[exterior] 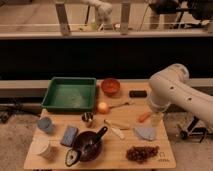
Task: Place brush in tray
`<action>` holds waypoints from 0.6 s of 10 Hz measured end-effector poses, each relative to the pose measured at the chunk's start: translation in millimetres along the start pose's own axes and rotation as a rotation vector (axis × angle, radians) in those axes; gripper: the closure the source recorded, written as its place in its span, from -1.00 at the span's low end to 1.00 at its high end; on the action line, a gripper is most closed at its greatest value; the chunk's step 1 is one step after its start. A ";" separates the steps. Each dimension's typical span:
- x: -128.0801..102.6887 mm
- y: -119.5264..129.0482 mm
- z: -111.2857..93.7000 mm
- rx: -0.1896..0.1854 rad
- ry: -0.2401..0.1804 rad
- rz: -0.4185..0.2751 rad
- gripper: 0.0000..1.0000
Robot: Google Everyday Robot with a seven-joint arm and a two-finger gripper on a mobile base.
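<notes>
The black brush (pixel 73 157) lies at the table's front left. Its oval head with a pale centre points to the front, and its long handle runs up and right across the dark bowl (pixel 90 146). The green tray (pixel 70 93) sits at the back left of the table, with nothing in it that I can make out. My white arm reaches in from the right. My gripper (pixel 156 118) hangs over the table's right edge, beside an orange carrot-like piece (pixel 144 117) and far from the brush and tray.
An orange-red bowl (pixel 110 86) and a black block (pixel 138 93) sit at the back. An orange ball (pixel 103 107), a spoon (pixel 119 105), a small metal cup (pixel 88 118) and a cream stick (pixel 116 129) lie mid-table. Grapes (pixel 141 153), cloth (pixel 145 133), sponge (pixel 69 135) and cups (pixel 45 124) are at the front.
</notes>
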 end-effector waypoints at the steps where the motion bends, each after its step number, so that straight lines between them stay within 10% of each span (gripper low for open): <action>1: -7.8 0.7 -0.9 0.002 0.002 -0.023 -0.60; 6: -60.8 5.2 -8.1 0.005 0.021 -0.135 -0.60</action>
